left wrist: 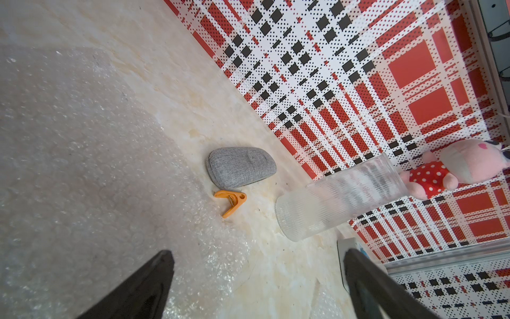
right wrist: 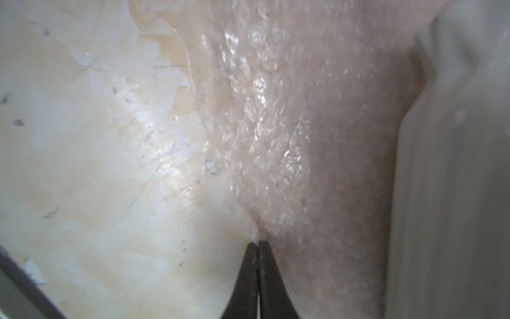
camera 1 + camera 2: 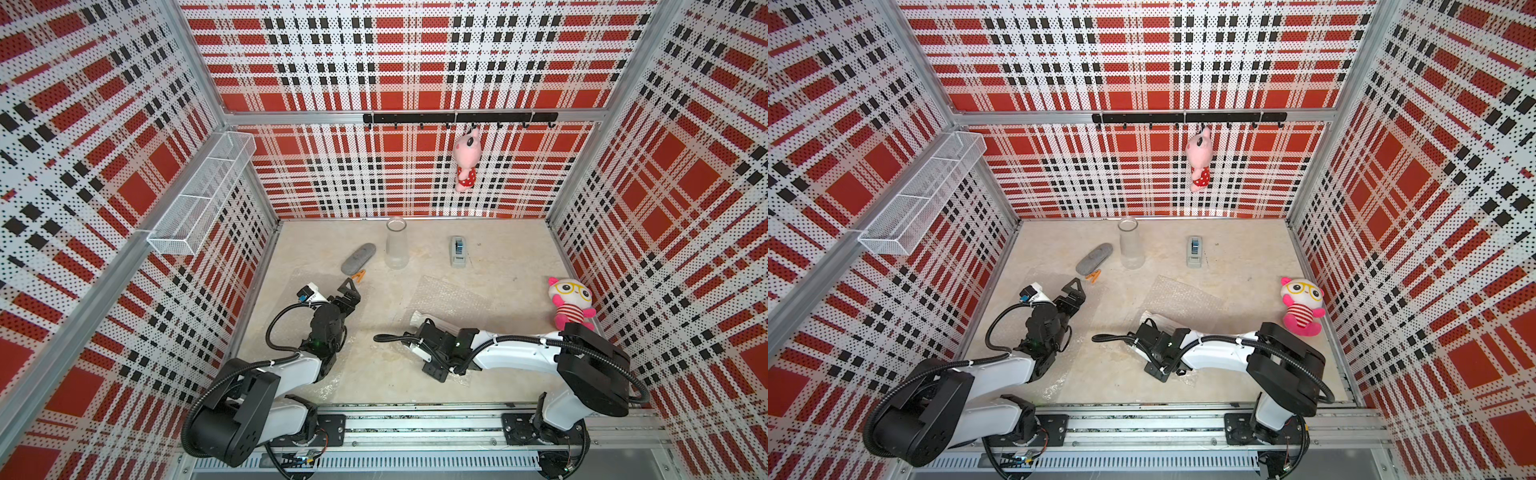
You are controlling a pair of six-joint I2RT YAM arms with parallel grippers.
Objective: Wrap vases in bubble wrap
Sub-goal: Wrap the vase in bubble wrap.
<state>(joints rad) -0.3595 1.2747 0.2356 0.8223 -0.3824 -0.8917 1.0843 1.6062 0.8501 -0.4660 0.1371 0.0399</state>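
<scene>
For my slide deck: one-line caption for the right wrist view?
Right gripper pinched shut on the edge of a bubble wrap sheet over the beige tabletop.

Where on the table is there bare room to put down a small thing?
Most bare room is at the back right, between the tape dispenser and the striped plush toy. A narrower strip runs between the left bubble wrap and right bubble wrap. Crowded: grey case, orange clip, glass vase.
</scene>
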